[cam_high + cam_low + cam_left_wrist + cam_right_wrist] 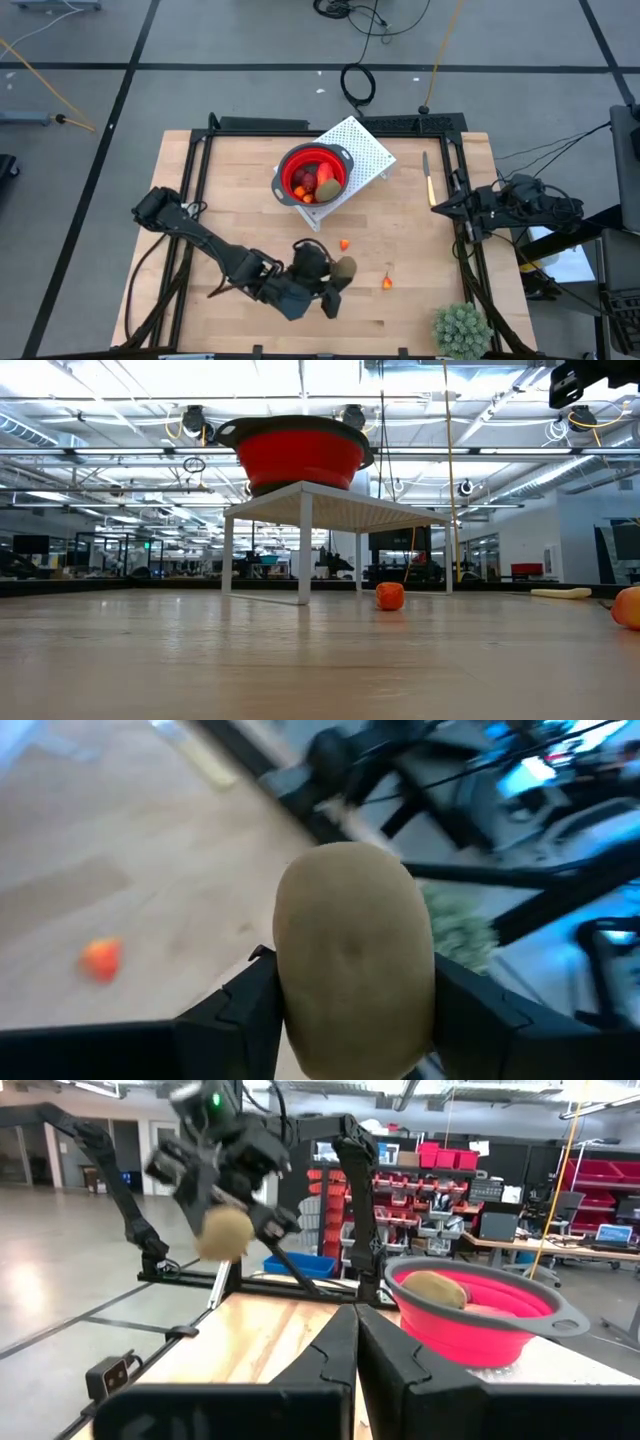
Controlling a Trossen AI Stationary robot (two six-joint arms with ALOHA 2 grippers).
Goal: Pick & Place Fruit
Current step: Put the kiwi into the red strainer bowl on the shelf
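Desk (240, 180) of light wood fills the middle of the high view, and we go from it down to the smaller things. On its far part stands a white perforated stand (365, 150), and on this stand sits the red bowl (313, 174) with the grey rim. In the bowl we see several fruit pieces (312, 184), among them a brown-green oval and some red ones; the right wrist view also shows one brown oval lying inside it.

Next in size is the left arm, which reaches from the left side toward the near middle of the desk. The left gripper (341, 272) is clenched on a brown-green oval fruit (354, 958); in the left wrist view the two dark fingers (236, 1003) press on both sides of it. In the right wrist view this fruit hangs in the air, above the desk.

The right arm waits at the right edge of the desk, and the right gripper (356, 1342) has its fingers closed together with nothing between them.

A spiky green plant (461, 328) stands at the near right corner. A knife with a yellowish handle (427, 176) lies near the right edge.

Smallest are two orange bits on the bare wood: one orange bit (344, 244) near the held fruit, and a second orange bit (387, 283) a little to the right of it.
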